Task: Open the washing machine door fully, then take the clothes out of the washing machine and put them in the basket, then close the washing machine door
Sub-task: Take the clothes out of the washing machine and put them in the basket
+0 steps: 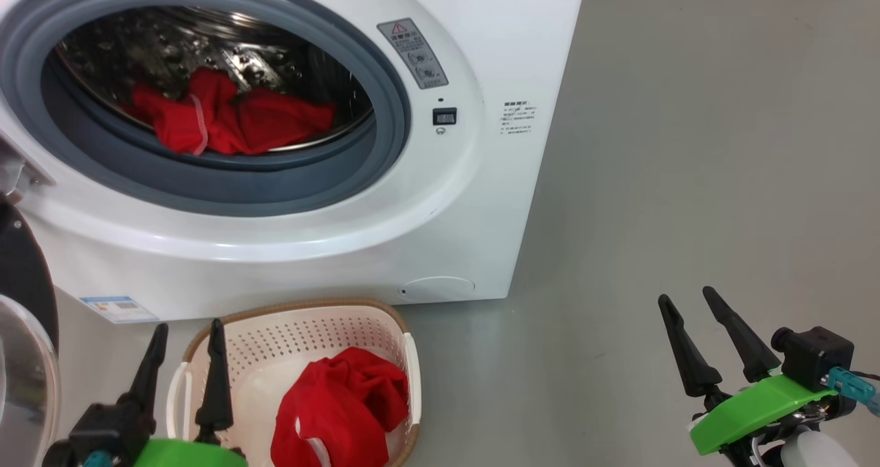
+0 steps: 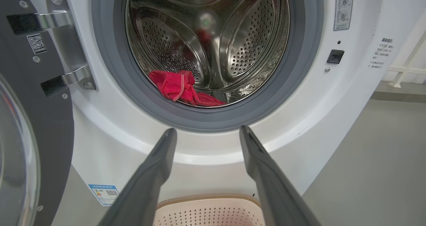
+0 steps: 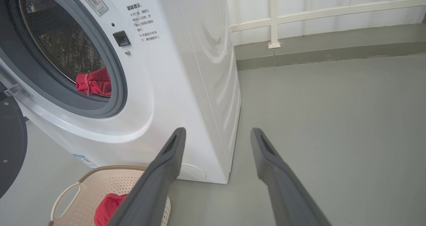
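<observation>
Washing machine (image 1: 289, 240) door (image 1: 24, 295) is swung open to the machine's left, black rim and glass bowl at the edge of the head view. The clothes are split. One red bunch (image 1: 227, 120) lies inside the machine at the front bottom of the drum, right behind the grey seal (image 1: 227, 188). Another red piece (image 1: 337, 405) is already in the basket (image 1: 295, 340), which sits on the floor (image 1: 687, 144) directly below the machine's front. Left gripper (image 1: 189, 326) hovers over the basket's left end in front of the machine, fingers spread wide, holding nothing. Right gripper (image 1: 686, 295) is well off the machine's right corner over bare floor, fingers also spread and empty. Judged stage is mid-unload, drum pickup next, door closing not yet due. The bunch lies against the seal lip, so a low reach could pinch rubber with the cloth, or catch only a fold. With a thin grip the garment could trail, snag on the seal, and drop on the floor between machine and basket. The left arm starts between the open door and the basket, so a wide swing could hit the door or shove the basket out from under the machine's opening. Any cloth left draped on the seal would jam the door at closing.
</observation>
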Motion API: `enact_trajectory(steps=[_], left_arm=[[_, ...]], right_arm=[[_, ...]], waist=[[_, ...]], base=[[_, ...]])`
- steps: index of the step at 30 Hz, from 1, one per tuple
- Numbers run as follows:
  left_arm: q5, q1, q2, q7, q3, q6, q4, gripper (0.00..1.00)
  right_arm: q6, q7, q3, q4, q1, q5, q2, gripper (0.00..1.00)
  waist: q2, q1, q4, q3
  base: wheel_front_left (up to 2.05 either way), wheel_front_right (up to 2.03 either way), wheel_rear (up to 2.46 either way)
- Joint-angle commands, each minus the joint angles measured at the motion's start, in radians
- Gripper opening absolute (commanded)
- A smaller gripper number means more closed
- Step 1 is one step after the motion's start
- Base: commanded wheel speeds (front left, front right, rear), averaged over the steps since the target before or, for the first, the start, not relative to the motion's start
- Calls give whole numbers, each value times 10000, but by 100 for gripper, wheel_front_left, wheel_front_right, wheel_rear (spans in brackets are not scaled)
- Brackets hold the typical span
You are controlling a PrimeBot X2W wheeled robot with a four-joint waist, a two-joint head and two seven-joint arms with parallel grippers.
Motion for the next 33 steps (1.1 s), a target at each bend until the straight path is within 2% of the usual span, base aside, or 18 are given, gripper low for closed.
enact_trajectory(steps=[1, 7, 16, 23, 33], left_arm=[[-39, -451, 130, -124, 252, 70, -62, 100], [-65, -1761, 134, -124, 169, 141, 1247, 100], [-147, -4972, 281, -82, -113, 120, 3836, 100], [155, -7687, 841, 173, -95, 711, 6257, 100], [402, -9761, 1450, 210, -212, 1151, 8615, 100]], right_arm=[[16, -120, 147, -269, -110, -49, -84, 100], [16, -120, 147, -328, -336, -70, -5, 100], [16, -120, 158, -464, -865, -140, 122, 100], [16, -120, 318, -540, -1391, -152, 268, 100], [16, -120, 604, -616, -1791, -191, 462, 100]], waist=[[0, 0, 5, 89], [0, 0, -9, 532], [0, 0, -127, 1436], [0, 0, -461, 2136], [0, 0, -893, 2661]], base=[[0, 0, 0], [0, 0, 0], [0, 0, 0], [0, 0, 0], [0, 0, 0]])
